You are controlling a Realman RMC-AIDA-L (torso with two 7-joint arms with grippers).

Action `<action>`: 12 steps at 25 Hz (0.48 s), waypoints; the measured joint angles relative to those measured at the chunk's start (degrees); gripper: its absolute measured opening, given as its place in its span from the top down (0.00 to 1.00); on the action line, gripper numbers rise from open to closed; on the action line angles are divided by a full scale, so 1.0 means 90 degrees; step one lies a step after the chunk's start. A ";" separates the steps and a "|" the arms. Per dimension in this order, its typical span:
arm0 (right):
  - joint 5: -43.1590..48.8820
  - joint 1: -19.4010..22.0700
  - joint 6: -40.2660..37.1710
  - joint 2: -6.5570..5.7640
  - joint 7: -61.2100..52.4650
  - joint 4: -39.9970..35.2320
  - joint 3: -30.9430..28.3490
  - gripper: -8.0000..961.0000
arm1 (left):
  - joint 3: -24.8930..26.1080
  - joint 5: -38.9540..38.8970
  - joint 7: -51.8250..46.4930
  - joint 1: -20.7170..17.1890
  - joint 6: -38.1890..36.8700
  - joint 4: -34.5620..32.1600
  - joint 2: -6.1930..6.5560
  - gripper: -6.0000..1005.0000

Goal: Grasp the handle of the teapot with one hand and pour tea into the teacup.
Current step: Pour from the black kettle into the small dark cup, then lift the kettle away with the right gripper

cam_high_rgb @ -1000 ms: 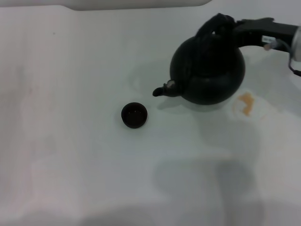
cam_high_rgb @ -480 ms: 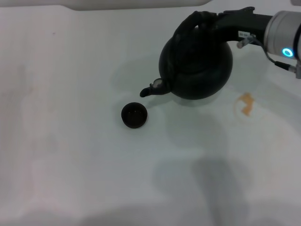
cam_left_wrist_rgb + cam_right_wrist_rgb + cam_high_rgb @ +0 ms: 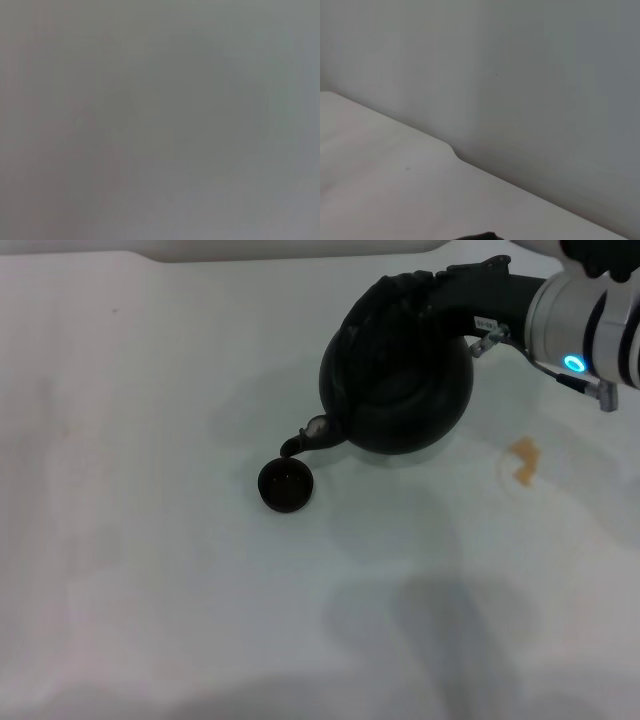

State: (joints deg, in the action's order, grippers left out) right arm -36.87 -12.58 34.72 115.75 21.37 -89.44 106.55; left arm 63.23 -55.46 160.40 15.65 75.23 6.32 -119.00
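In the head view the large matte black teapot hangs tilted above the white table, its short spout with a silvery mark pointing down just over the far rim of the teacup. The teacup is a tiny dark round bowl standing on the table. My right gripper comes in from the upper right and is shut on the thick black handle over the pot's top. The right wrist view shows only wall, table and a sliver of black. My left gripper is out of view.
An orange-brown stain marks the white table to the right of the pot. A pale raised edge runs along the table's far side. The left wrist view shows only a plain grey blur.
My right gripper has carried the teapot left and toward the cup and tipped it further. The spout has dropped from beside the cup to just above its rim.
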 joint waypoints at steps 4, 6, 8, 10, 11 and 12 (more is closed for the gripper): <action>0.0337 -0.0006 -0.0098 0.0000 -0.0220 -0.0016 0.0166 0.78 | -0.0004 0.0000 0.0000 0.0000 0.0000 0.0000 0.0000 0.11; 0.0446 -0.0006 -0.0132 0.0000 -0.0295 -0.0016 0.0219 0.78 | -0.0005 0.0000 0.0000 0.0000 0.0000 0.0000 0.0000 0.11; 0.0503 -0.0008 -0.0173 -0.0001 -0.0315 -0.0016 0.0268 0.78 | -0.0005 0.0004 0.0000 0.0000 0.0000 0.0000 0.0000 0.11; 0.0554 -0.0008 -0.0232 -0.0001 -0.0316 -0.0006 0.0311 0.78 | -0.0004 0.0011 0.0000 -0.0001 0.0000 0.0000 0.0000 0.11; 0.0580 -0.0008 -0.0261 0.0000 -0.0318 0.0003 0.0335 0.78 | -0.0004 0.0012 0.0000 -0.0004 0.0000 0.0000 0.0000 0.11; 0.0628 -0.0008 -0.0297 0.0000 -0.0327 0.0012 0.0367 0.78 | -0.0004 0.0013 0.0000 -0.0007 0.0000 0.0000 0.0000 0.11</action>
State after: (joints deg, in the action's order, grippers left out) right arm -31.22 -12.66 32.04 115.75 18.43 -89.33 109.86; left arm 63.19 -55.35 160.40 15.59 75.24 6.33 -119.00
